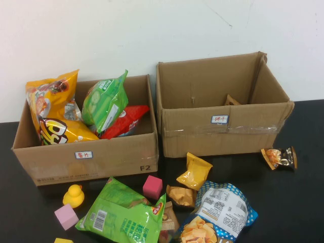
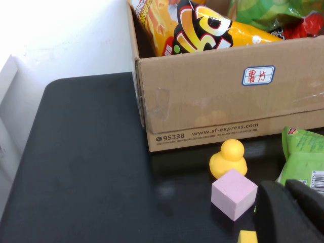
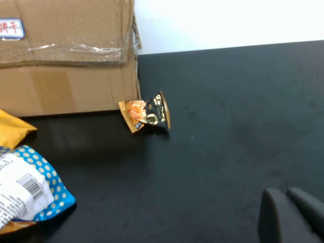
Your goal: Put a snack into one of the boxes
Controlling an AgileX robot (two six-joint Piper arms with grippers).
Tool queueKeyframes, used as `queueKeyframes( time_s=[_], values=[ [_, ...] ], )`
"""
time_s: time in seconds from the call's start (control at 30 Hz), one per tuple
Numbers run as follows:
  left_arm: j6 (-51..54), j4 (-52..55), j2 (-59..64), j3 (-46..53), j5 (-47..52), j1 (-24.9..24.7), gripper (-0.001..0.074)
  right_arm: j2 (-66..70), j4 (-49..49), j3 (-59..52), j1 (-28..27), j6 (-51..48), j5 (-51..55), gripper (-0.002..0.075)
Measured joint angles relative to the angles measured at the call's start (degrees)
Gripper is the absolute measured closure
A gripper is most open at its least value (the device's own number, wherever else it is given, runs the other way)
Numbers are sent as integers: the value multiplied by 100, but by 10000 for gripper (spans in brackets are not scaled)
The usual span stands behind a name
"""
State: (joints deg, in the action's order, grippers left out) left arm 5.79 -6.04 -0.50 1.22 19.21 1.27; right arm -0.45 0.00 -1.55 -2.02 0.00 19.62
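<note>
Two cardboard boxes stand at the back. The left box (image 1: pixel 91 157) holds an orange chip bag (image 1: pixel 50 109), a green bag and a red bag. The right box (image 1: pixel 223 129) looks nearly empty. Loose snacks lie in front: a green bag (image 1: pixel 124 215), a blue-dotted chip bag (image 1: pixel 220 212), a small yellow packet (image 1: pixel 195 171), a brown packet (image 1: pixel 180 196) and a small orange-black packet (image 1: pixel 279 157). Neither arm shows in the high view. My left gripper (image 2: pixel 286 195) is shut and empty high above the table. My right gripper (image 3: pixel 286 197) is shut and empty above bare table.
A yellow rubber duck (image 1: pixel 74 196), a light pink cube (image 1: pixel 66 216), a darker pink cube (image 1: pixel 152 187) and a yellow block (image 1: pixel 63 240) lie on the black table (image 1: pixel 298 202) in front of the left box. A white wall stands behind the boxes.
</note>
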Motion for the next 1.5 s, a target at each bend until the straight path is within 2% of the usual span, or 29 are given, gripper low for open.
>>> queueKeyframes(
  time_s=[0.77, 1.07, 1.23, 1.37, 1.4, 1.5],
  values=[
    [0, 0, 0, 0, 0, 0, 737, 0, 0, 0, 0, 0, -22, 727],
    [-12, 0, 0, 0, -146, 0, 737, 0, 0, -10, 0, 0, -746, 727],
    [-12, 0, 0, 27, -945, 0, 737, 0, -43, -10, 0, -40, -1387, 727],
    [-23, -35, 0, 27, -1921, 0, 737, 0, -52, -10, 0, -40, -2278, 727],
    [-89, -171, 0, 27, -2436, 0, 737, 0, -52, -10, 0, 0, -2691, 727],
    [-183, -276, 0, 27, -2984, 0, 737, 0, -52, -10, 0, 225, -3335, 727]
  ],
)
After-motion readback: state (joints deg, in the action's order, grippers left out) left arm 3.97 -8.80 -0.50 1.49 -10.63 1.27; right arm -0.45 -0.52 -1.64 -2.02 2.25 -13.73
